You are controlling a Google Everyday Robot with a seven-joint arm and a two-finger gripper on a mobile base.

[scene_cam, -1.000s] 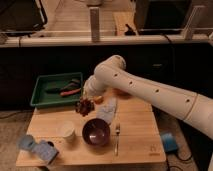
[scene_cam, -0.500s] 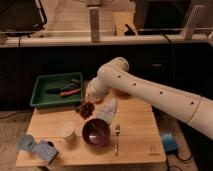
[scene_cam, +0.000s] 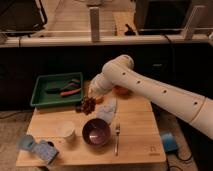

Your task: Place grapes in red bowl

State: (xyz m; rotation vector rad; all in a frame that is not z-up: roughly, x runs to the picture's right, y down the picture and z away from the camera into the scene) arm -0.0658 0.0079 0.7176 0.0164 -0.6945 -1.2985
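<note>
above the table (scene_cam: 137, 132), the gripper's (scene_cam: 92, 99) fingers seemingly clasp the grapes (scene_cam: 88, 106).

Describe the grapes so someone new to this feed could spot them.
Start at the wooden table and find the green tray at its back left. Just off the tray's right front corner, under the gripper, sit the grapes: a dark knobbly cluster, unlike the smooth purple bowl in front.

Table (scene_cam: 135, 135) w/ tray (scene_cam: 56, 104), purple bowl (scene_cam: 96, 132), fork (scene_cam: 117, 138), cup (scene_cam: 67, 131), gripper (scene_cam: 93, 98) by grapes (scene_cam: 88, 105)
</note>
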